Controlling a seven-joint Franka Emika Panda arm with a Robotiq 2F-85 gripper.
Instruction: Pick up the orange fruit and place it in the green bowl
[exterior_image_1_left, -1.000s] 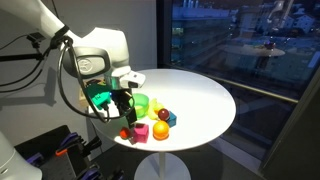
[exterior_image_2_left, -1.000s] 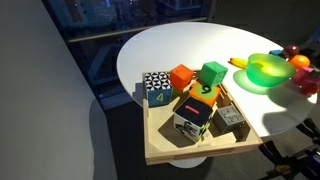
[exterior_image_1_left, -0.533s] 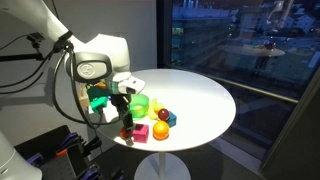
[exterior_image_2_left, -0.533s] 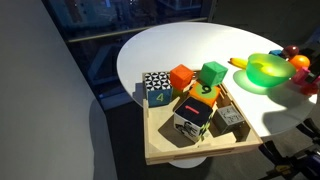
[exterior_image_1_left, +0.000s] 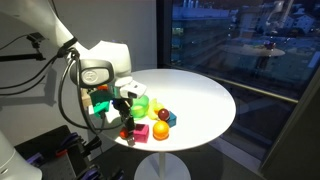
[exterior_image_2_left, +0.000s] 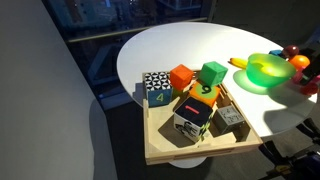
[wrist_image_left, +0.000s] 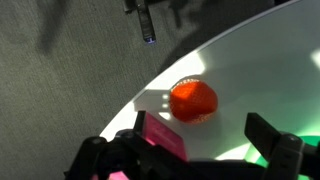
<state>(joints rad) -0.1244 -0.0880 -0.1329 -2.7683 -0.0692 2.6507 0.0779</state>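
My gripper (wrist_image_left: 185, 148) hangs with jaws spread above the orange fruit (wrist_image_left: 192, 101), near the rim of the white table (wrist_image_left: 250, 60) beside a pink cube (wrist_image_left: 160, 135), apart from the green bowl (exterior_image_2_left: 263, 71); a tray block (exterior_image_2_left: 153, 92) reads 4

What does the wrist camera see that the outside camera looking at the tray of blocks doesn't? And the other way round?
Only the wrist view shows up close the small orange fruit, a pink cube near it, and the open gripper reaching in from the bottom. Only the exterior view shows the wooden tray of blocks and the whole green bowl. Both show the white table.
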